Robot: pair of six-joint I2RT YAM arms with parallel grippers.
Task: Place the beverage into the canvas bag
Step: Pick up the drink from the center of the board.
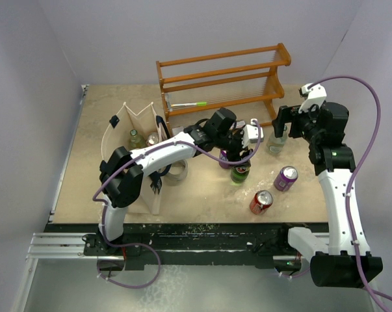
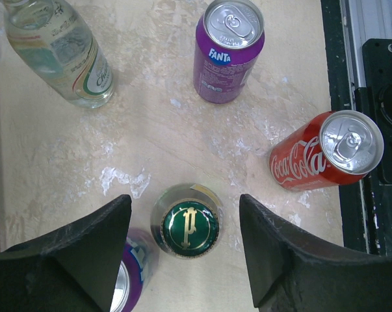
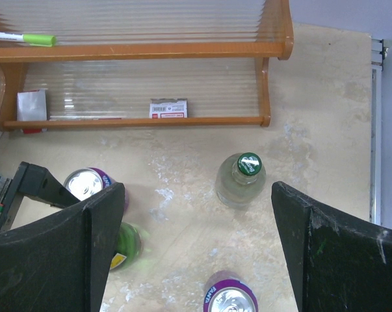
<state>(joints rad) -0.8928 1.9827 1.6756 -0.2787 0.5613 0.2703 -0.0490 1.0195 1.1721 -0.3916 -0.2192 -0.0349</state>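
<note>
**Left fingers spread over the green bottle, little room on one side**

The left fingers (image 2: 95, 244) are spread apart and grip nothing. They hang above the green bottle (image 2: 186, 225), whose gold-marked cap shows in the gap between them. A purple can (image 2: 128, 286) stands just beside the bottle, partly under one finger, so that side is tight. On the other sides the worktop (image 2: 182, 130) is bare as far as the Fanta can (image 2: 227, 49) and the Coca-Cola can (image 2: 326, 153), which sits near the worktop's front edge.

The canvas bag (image 1: 138, 195) stands upright with its mouth open, well apart from the bottle.

The right fingers (image 3: 59, 240) are also spread wide and empty, above a clear bottle (image 3: 240, 179) near the wooden rack (image 3: 143, 51).
</note>
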